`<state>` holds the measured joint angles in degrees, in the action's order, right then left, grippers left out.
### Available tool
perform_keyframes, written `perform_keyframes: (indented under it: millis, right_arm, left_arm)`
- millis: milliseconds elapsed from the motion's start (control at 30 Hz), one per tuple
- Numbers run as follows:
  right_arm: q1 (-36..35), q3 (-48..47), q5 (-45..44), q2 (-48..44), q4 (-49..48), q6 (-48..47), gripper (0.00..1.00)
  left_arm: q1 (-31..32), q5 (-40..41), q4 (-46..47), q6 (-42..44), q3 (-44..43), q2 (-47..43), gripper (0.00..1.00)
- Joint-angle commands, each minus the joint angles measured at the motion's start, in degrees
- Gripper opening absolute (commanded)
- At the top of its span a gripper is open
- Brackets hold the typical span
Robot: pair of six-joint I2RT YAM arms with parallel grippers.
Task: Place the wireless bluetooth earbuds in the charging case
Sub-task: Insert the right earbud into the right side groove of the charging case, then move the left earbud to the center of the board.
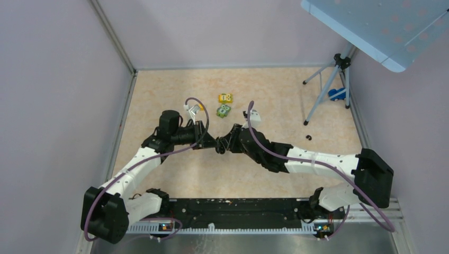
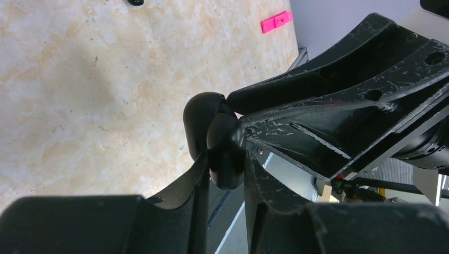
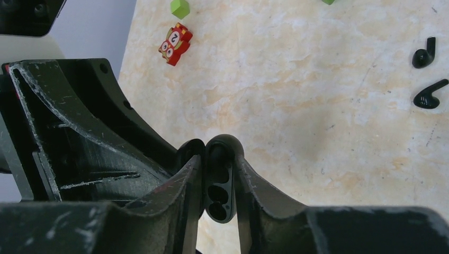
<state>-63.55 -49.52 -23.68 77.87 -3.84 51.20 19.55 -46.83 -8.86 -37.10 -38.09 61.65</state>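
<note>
The black charging case [image 1: 219,144] hangs above the middle of the table between both grippers. In the left wrist view my left gripper [image 2: 225,161] is shut on the rounded case [image 2: 225,143]. Its lid [image 2: 201,121] stands ajar. In the right wrist view my right gripper [image 3: 218,159] has its jaws pressed on the case's open half [image 3: 218,182], with empty sockets showing. One finger [image 3: 191,180] sits between that half and the lid [image 3: 189,151]. Two black earbuds [image 3: 423,53] [image 3: 430,96] lie on the table, seen to the right in the right wrist view.
A yellow toy block [image 1: 225,98] and a green one [image 1: 223,110] lie just behind the grippers. A tripod [image 1: 331,84] with a blue object [image 1: 337,94] at its foot stands at the back right. A pink piece [image 2: 276,21] lies near the table edge.
</note>
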Motion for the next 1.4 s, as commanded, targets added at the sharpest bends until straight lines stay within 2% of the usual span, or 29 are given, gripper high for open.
perform_keyframes:
  millis: [0, 267, 400, 533, 667, 767, 867, 1000, 1133, 1367]
  right_arm:
    - [-0.3, 0.2, -0.3, -2.0, -1.1, -0.8, 0.30]
    - [-0.2, 0.6, -5.8, -9.9, 3.5, -1.8, 0.46]
    - [2.2, 5.4, -10.3, -17.4, 6.9, -2.4, 0.52]
    - [9.9, 9.7, -10.9, -25.5, 17.9, 0.4, 0.54]
    - [21.1, 11.3, -11.4, -32.7, 31.5, 1.4, 0.57]
    - [29.9, 12.3, -9.3, -35.3, 37.5, -0.1, 0.58]
    - [40.3, 13.7, -3.6, -34.0, 38.2, -3.1, 0.58]
    - [53.2, 13.5, 4.9, -27.0, 35.9, -9.0, 0.57]
    - [56.9, 11.6, 4.4, -19.6, 32.3, -13.4, 0.57]
    - [57.4, 13.6, 7.5, -13.2, 18.5, -20.8, 0.60]
  left_arm:
    - [0.1, -2.3, 1.4, 1.2, -0.9, -1.9, 0.00]
    - [0.0, -1.8, 0.2, 2.2, -0.8, -1.9, 0.00]
    - [0.0, -1.6, 0.0, 2.3, -0.5, -2.0, 0.00]
    - [0.0, -1.5, -0.5, 2.8, -0.3, -1.9, 0.00]
    - [0.0, -1.3, 0.1, 2.6, 0.5, -1.2, 0.00]
    - [0.0, -1.6, 1.6, 1.9, 1.0, -0.8, 0.00]
    - [0.0, -1.8, 1.8, 1.7, 0.8, -0.7, 0.00]
    - [0.0, -1.9, 1.0, 2.2, 0.4, -0.8, 0.00]
    - [0.0, -1.7, 0.5, 2.4, 0.6, -1.2, 0.00]
    - [0.0, 0.4, 0.8, 1.2, 1.1, -2.8, 0.00]
